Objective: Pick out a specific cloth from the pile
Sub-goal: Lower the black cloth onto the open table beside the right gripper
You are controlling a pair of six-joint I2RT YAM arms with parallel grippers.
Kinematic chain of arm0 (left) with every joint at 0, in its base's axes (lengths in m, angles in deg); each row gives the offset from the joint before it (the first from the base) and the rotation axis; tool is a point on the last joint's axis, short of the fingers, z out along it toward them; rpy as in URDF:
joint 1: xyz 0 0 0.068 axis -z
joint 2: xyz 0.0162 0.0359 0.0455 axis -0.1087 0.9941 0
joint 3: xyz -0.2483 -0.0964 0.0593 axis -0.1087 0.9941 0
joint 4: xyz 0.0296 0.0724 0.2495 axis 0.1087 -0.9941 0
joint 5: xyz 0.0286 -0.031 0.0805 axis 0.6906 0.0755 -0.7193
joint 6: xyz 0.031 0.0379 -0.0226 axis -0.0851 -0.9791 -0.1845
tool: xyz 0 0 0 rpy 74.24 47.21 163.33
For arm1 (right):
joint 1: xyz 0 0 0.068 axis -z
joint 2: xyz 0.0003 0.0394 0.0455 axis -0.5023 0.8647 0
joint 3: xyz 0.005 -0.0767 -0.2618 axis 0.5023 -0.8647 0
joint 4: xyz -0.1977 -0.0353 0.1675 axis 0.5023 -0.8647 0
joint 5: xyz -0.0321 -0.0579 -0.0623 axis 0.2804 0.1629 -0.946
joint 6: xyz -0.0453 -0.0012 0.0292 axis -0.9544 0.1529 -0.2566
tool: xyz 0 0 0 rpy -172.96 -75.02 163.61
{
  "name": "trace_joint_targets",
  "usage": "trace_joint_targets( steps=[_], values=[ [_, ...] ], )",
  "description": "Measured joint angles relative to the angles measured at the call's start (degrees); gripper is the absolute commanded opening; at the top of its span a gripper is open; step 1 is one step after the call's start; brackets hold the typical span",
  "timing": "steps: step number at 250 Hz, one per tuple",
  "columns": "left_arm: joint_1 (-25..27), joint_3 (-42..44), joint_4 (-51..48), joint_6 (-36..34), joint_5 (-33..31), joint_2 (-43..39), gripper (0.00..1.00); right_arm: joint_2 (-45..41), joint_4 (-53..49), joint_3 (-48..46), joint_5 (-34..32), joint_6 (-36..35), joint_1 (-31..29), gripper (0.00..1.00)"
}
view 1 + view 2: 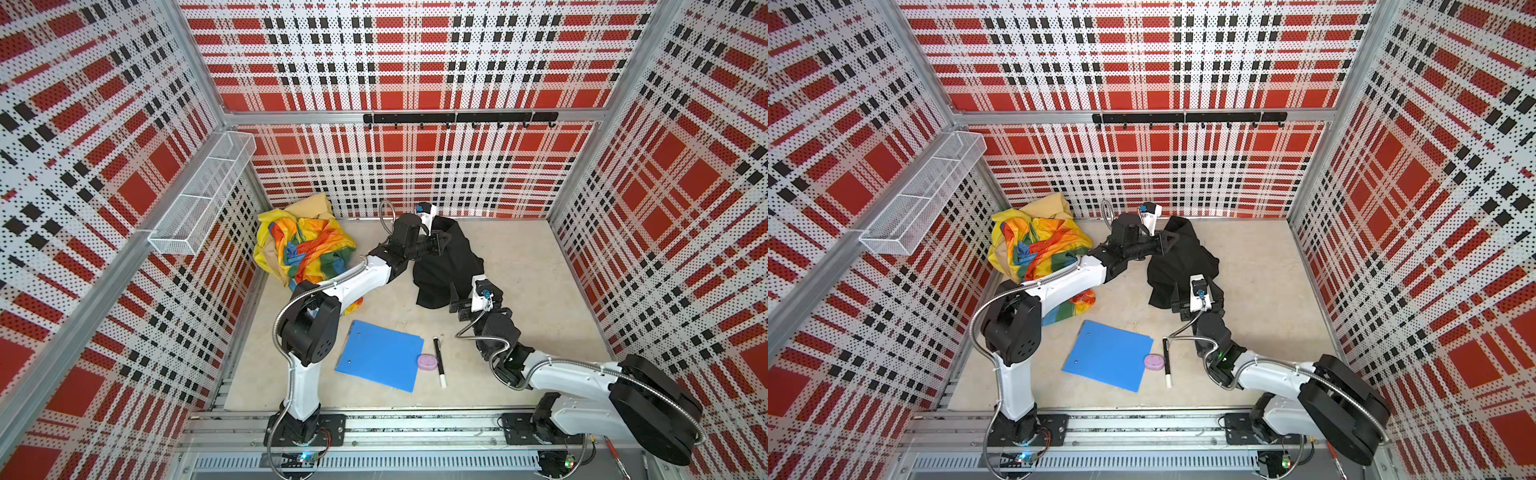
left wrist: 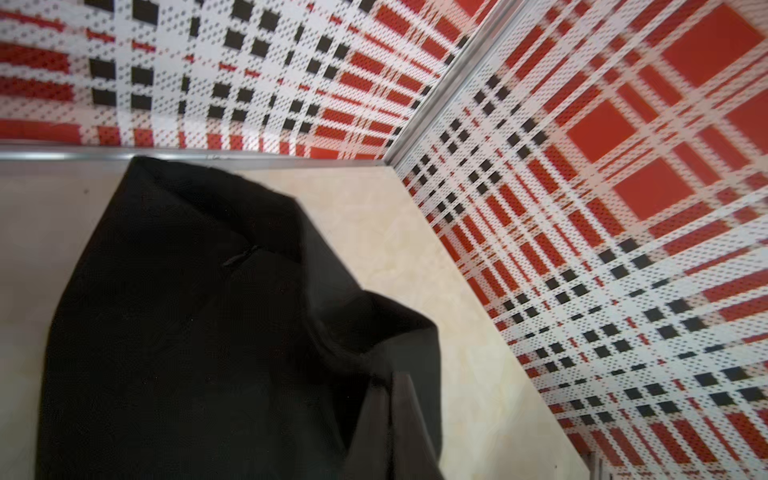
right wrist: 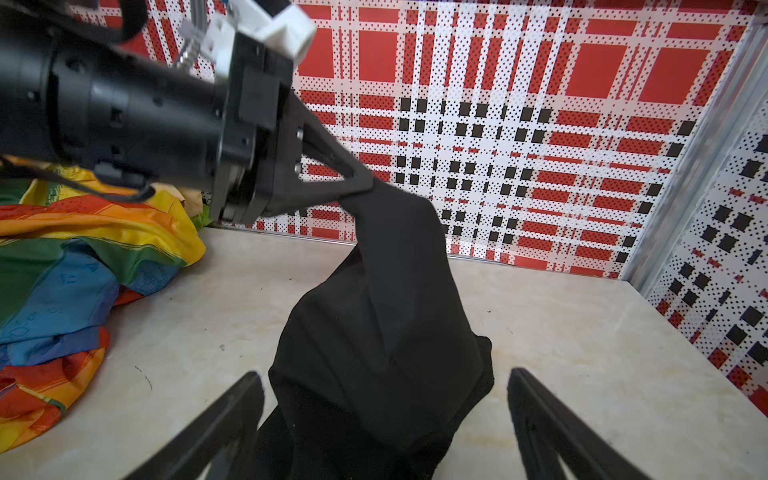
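The black cloth (image 1: 449, 266) is off the pile (image 1: 307, 249), pinched by the left gripper (image 3: 369, 183). The right gripper (image 3: 384, 374) gapes short of it; release likely remains.

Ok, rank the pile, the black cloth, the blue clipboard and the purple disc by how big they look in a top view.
1. pile
2-3. black cloth and blue clipboard: they look alike, and the cloth is bunched up, so unranked
4. purple disc
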Motion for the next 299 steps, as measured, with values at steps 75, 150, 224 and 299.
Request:
trace_joint_targets(
  steps=[75, 150, 224, 299],
  values=[
    [0.8, 4.1, -3.6, 0.5, -4.0, 2.5, 0.0, 0.0, 0.4, -0.2, -0.6, 0.0, 0.0, 0.98],
    [0.7, 4.2, -5.9, 3.5, -8.9, 8.1, 0.0, 0.0, 0.5, -0.3, -0.7, 0.0, 0.0, 0.98],
    [0.4, 1.8, -7.9, 6.3, -12.3, 14.8, 0.04, 0.1, 0.5, -0.3, -0.7, -0.1, 0.0, 0.99],
    [0.5, -2.6, -8.8, 6.6, -13.6, 17.3, 0.26, 1.6, 0.5, -0.3, -1.1, -0.8, 0.0, 0.99]
  ],
)
